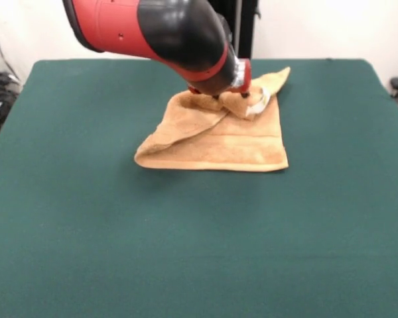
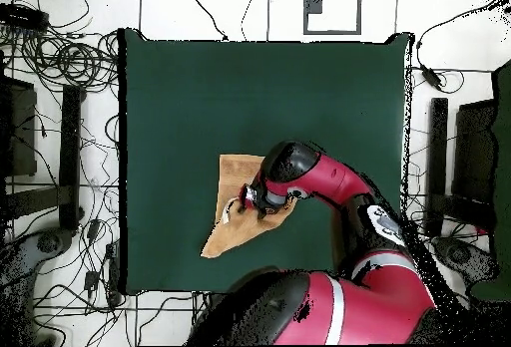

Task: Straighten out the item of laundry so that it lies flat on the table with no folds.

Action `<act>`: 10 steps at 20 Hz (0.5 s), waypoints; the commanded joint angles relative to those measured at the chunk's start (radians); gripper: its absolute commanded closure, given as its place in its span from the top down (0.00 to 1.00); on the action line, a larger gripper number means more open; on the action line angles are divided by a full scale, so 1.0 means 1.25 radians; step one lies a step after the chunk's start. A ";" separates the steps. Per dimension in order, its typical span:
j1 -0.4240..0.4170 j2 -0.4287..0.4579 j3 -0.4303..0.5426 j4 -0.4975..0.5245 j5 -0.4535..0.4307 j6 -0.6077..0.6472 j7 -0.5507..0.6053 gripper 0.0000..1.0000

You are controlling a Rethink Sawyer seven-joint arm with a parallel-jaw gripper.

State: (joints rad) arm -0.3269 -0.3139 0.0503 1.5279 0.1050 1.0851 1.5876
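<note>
The item of laundry (image 1: 219, 142), an orange-tan towel, lies a little beyond the middle of the green table (image 1: 86, 212). It is folded over itself: one flap crosses diagonally from the left, and one corner points up toward the far right. A small white tag shows beside the gripper. My gripper (image 1: 237, 98) is down on the towel's far part, touching a bunched fold. The wrist hides how it stands. From above, the gripper (image 2: 246, 201) sits over the middle of the towel (image 2: 233, 172), on the table (image 2: 200, 94), and the arm covers the towel's right part.
The red and black arm (image 1: 166, 33) reaches in from the top left of the front view. In the overhead view, cables and black equipment (image 2: 40, 164) surround the table on the floor. Green cloth stretches wide on every side of the towel but the far one.
</note>
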 commanded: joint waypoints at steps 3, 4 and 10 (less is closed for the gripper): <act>0.056 -0.009 -0.030 0.006 -0.081 0.080 0.106 1.00; 0.061 -0.013 -0.047 -0.010 -0.107 0.064 0.097 1.00; 0.092 -0.081 -0.099 -0.051 -0.206 -0.008 0.068 1.00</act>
State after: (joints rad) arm -0.2697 -0.3382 -0.0275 1.5254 -0.0436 1.1053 1.5876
